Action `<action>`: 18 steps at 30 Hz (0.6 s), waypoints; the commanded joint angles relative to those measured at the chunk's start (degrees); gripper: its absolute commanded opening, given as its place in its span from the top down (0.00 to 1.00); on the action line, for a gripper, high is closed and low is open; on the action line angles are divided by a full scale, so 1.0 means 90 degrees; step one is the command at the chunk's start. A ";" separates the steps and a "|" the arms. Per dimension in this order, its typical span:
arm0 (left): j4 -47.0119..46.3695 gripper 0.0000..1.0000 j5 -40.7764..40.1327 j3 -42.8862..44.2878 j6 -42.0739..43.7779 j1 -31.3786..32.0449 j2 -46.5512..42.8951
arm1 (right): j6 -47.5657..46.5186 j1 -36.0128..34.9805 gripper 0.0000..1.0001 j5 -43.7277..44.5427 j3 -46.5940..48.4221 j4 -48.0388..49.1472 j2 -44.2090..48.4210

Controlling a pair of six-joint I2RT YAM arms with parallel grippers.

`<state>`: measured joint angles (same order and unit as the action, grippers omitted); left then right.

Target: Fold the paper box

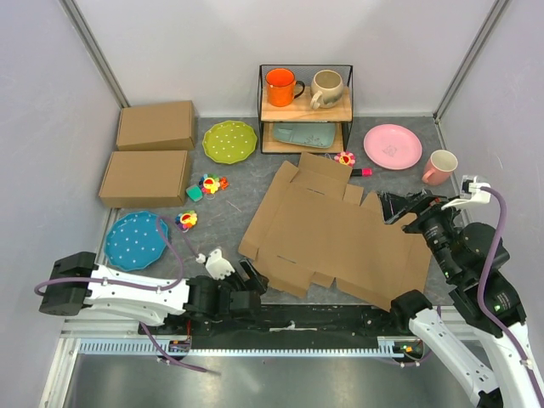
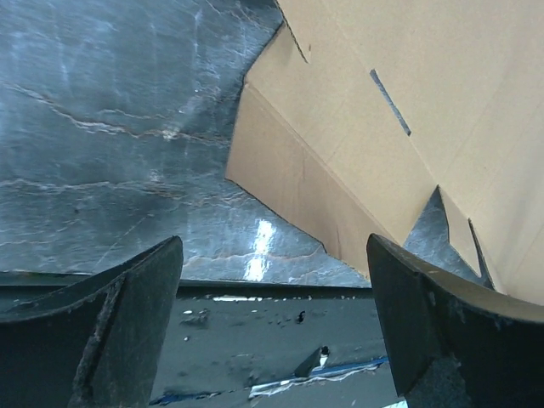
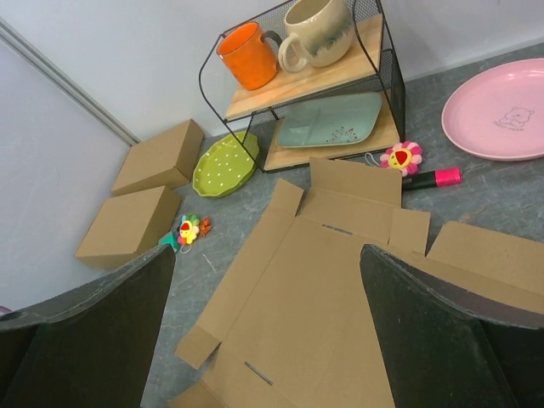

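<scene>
paper box (image 1: 336,228) flat, unfolded on table (image 1: 229,204)

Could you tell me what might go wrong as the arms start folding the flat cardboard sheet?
1. The paper box lies flat and loose; a push from the open left gripper at its near corner may slide it, not crease it.
2. Its far flap lies beside the pink marker and flower toy, which a sliding sheet could shove.

Bright even light, soft shadows, sharp
</scene>
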<state>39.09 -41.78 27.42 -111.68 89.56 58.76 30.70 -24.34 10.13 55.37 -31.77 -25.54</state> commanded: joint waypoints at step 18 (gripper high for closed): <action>-0.3592 0.67 -0.0446 -0.0820 -0.1635 -0.0468 0.1088 | -0.0012 -0.0050 0.02 -0.0169 -0.0049 0.0034 0.0074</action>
<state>9.85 -43.79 20.86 -112.88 85.86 69.12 30.68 -24.53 8.84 54.98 -31.88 -24.95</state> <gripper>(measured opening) 0.440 0.982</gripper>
